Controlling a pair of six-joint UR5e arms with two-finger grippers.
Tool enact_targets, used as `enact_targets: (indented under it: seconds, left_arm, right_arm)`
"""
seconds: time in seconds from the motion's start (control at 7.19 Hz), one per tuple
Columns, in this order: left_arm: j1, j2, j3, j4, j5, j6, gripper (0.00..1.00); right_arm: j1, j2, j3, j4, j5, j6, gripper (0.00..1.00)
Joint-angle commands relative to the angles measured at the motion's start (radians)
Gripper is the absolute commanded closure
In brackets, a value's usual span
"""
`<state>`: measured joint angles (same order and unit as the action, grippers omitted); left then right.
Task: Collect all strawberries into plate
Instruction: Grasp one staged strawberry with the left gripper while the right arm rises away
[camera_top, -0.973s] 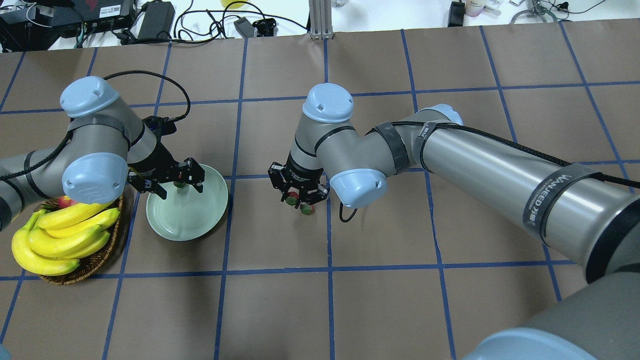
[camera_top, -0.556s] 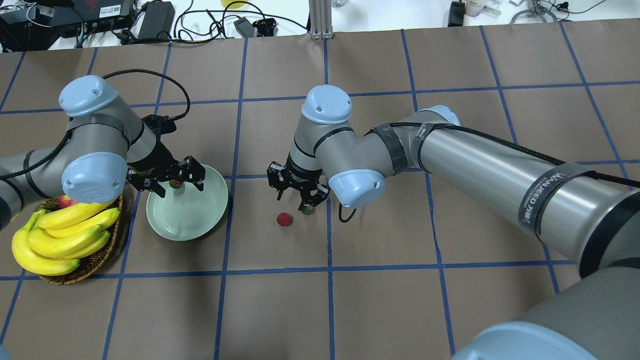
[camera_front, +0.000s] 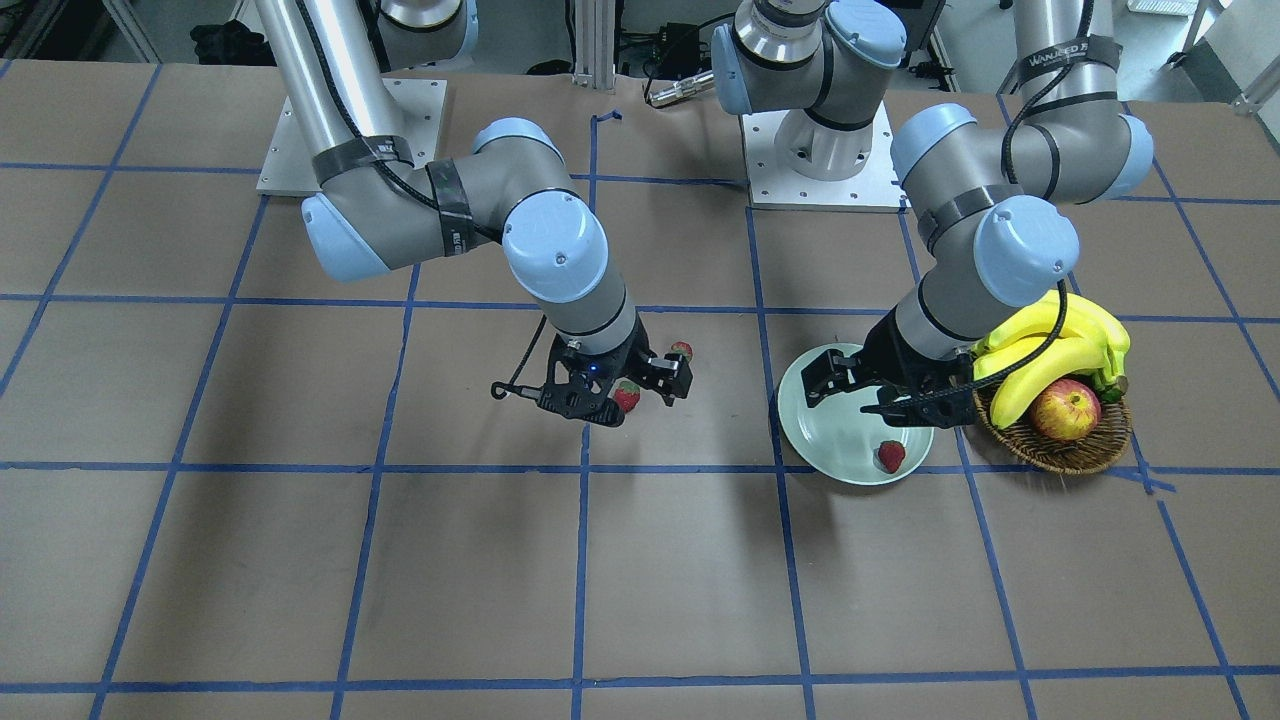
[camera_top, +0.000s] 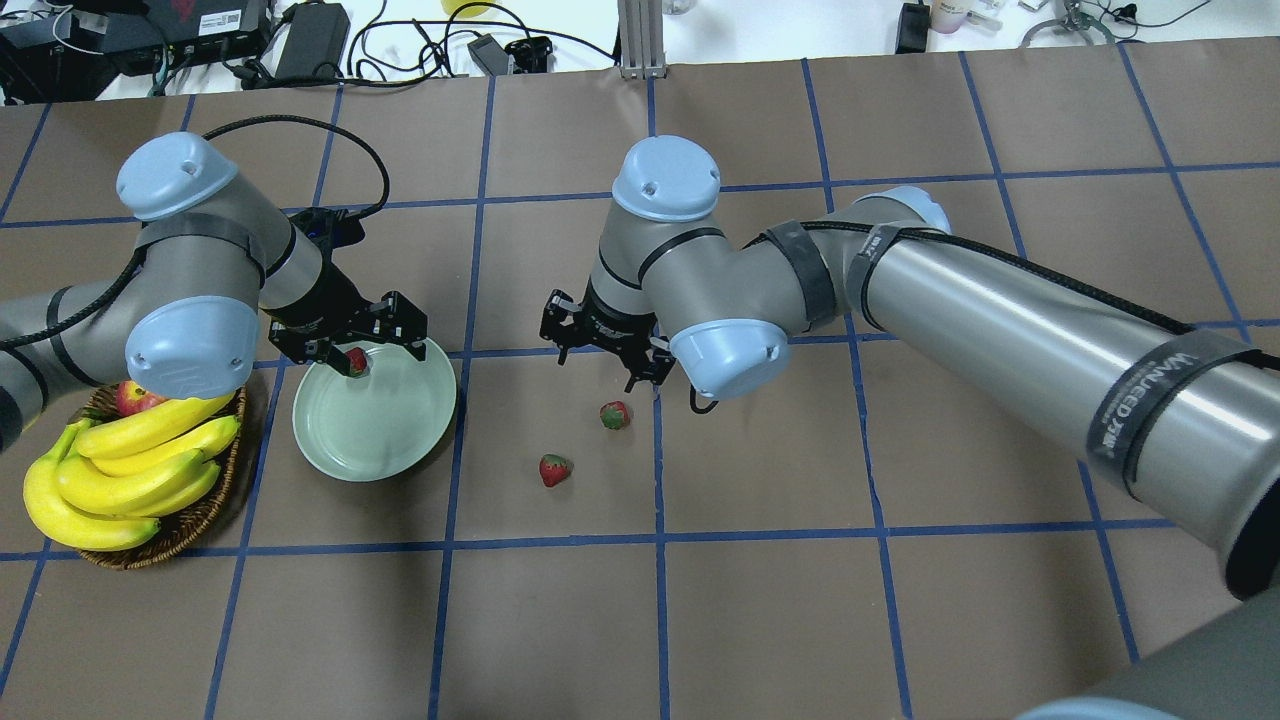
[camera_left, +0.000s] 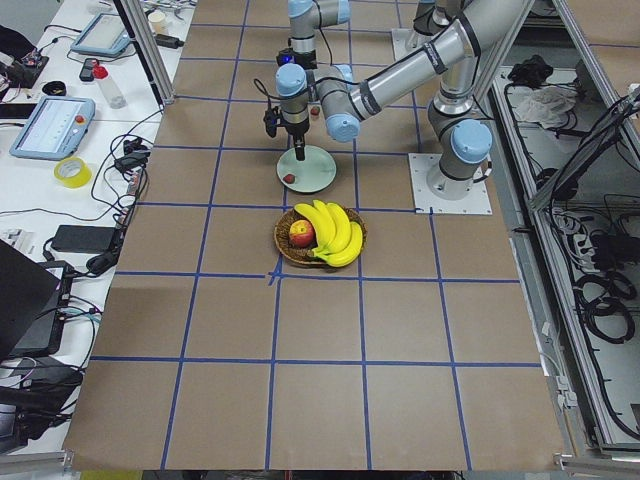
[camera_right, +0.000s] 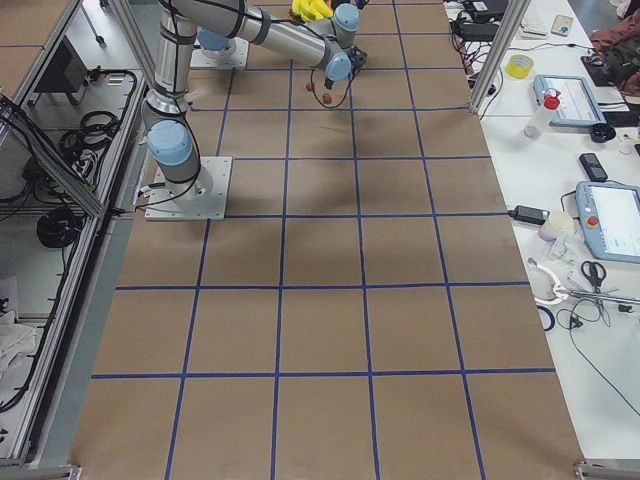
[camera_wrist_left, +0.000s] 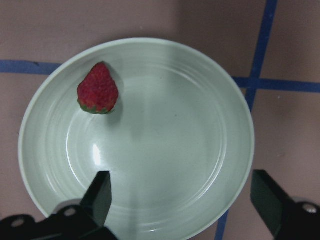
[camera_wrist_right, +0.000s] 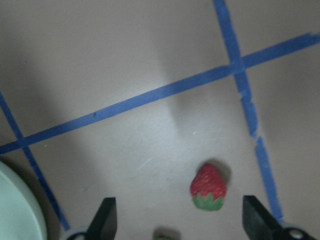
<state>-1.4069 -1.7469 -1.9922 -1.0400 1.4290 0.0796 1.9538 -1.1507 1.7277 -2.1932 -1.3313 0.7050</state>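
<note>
- Comparing this moment with the second before it, two changes are noted, both set out below. The table (camera_top: 800, 600) is covered in matt brown paper ruled off by blue tape lines.
- The right arm (camera_top: 1000, 300), a smooth grey tube with pale blue joint caps, is stretched from the right edge to the centre of the overhead view. The left arm (camera_top: 200, 280) is folded at the left edge.
- The plate (camera_top: 385, 440) is found left of centre: round, shallow, glossy pale mint, with a raised rim. Just to its left a brown wicker basket (camera_top: 190, 530) is filled with smooth yellow bananas (camera_top: 120, 470) and a red-yellow apple (camera_top: 135, 397).
- The left gripper (camera_wrist_left: 181, 187) is held above the plate, its jaws spread wide with nothing between them. The berry carried there a second ago has been let go.
- The right gripper (camera_wrist_right: 179, 210) is raised too, jaws wide and empty. The two berries crowded at its fingertips a second ago are no longer there.
- The first strawberry (camera_wrist_left: 98, 88), small, red, pitted and green-capped, is lying inside the plate near its rim. One of three is judged delivered.
- The second strawberry (camera_top: 615, 415) and the third strawberry (camera_top: 553, 469) are scattered on bare paper at centre, apart from each other and outside the plate. That grasp is judged lost, and a fresh pick is needed for each.
</note>
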Motion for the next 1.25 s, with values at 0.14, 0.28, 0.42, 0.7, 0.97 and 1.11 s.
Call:
enact_targets:
  seconds: [0.14,0.28,0.42,0.7,0.97,1.11]
  left_arm:
    - [-0.209,0.064,-0.045,0.018,0.001,-0.276,0.02]
    - [-0.278,0.054,-0.052,0.058,0.007,-0.396,0.02]
    - [-0.35,0.046,-0.072,0.07,0.033,-0.417,0.03]
    - [-0.4,0.035,-0.217,0.276,0.053,-0.492,0.04]
    - [-0.4,-0.009,-0.257,0.35,0.057,-0.492,0.11]
    - [-0.402,-0.028,-0.255,0.369,0.064,-0.486,0.11]
  right_arm:
    - [-0.206,-0.117,0.004,0.175,-0.117,-0.32,0.0]
    - [-0.305,-0.167,0.009,0.231,-0.121,-0.435,0.0]
    - [-0.376,-0.203,0.013,0.251,-0.155,-0.503,0.0]
    - [-0.389,-0.301,0.039,0.32,-0.223,-0.538,0.0]
    - [-0.38,-0.398,0.041,0.375,-0.223,-0.579,0.0]
    - [-0.382,-0.409,0.02,0.423,-0.235,-0.579,0.0]
